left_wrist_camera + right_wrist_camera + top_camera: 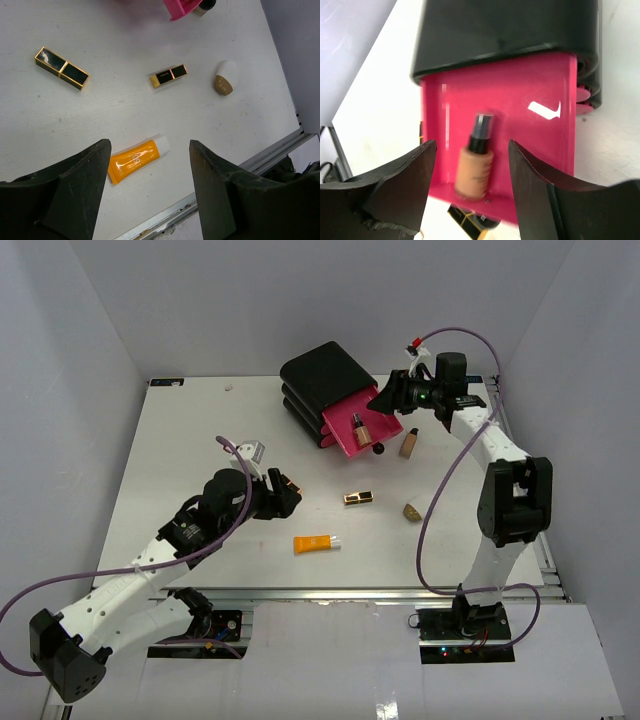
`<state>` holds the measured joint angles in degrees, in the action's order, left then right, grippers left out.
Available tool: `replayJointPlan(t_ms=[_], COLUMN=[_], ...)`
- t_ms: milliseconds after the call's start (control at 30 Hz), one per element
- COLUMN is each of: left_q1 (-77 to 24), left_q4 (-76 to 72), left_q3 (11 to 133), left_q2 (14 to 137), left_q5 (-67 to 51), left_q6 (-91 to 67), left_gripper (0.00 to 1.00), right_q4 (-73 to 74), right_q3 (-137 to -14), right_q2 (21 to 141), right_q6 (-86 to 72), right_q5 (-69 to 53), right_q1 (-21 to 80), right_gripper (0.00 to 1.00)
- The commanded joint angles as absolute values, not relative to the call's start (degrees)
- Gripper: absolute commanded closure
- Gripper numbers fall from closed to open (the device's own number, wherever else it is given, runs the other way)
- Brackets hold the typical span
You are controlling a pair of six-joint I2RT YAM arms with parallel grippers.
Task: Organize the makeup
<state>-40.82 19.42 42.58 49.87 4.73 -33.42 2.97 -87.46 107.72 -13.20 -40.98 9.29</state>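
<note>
Hovering over the pulled-out pink drawer [535, 150] of the black box [505, 25], the right gripper [386, 398] has its jaws standing wide and holds nothing. The tan bottle [474, 172] lies flat inside the drawer, cap toward the box, below the gap between the fingers.

The left gripper [149, 146], well out from the drawer front, is also wide and empty. The orange tube [134, 160] lies on the table [125, 115] beneath it, untouched. Between the tube and the drawer lie a lipstick tube [170, 76], a second lipstick tube [62, 67] and the egg-shaped piece [225, 77], all outside the drawer.

Risks, as judged:
1. The bottle is round and loose. A right finger clipping the drawer wall on the way out could set it rolling.
2. A dark-and-gold piece [465, 220] sits just beside the drawer front. It is possibly another lipstick, but the view is blurred. It and a tan piece [408, 445] near it could be swept aside or jam the drawer on closing.
3. The tube lies nearly along the line the left jaws close on, so they would meet its ends rather than its sides, and it may buckle or skid. It is the piece farthest from the drawer, near the table's edge, and a shove could send it off.
</note>
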Motion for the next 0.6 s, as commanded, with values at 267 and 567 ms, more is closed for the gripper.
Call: replayJointPlan(t_ms=[267,567], left_q1=[-40.61,-40.52], left_q4=[22.16,22.51], left_q3=[54.85,54.90], left_q2=[56.50,58.48], left_q5=[5.79,14.53], left_q6=[-19.00,-10.09], left_gripper=[0.06,0.02], right_q4=[9.03,12.31], right_q3=[-69.94,-69.93], right_q2=[89.02,96.27], right_q6=[-5.80,-13.19], right_q5=[-20.98,-5.95], right_q1=[3.70,3.52], right_gripper=[0.31,0.26])
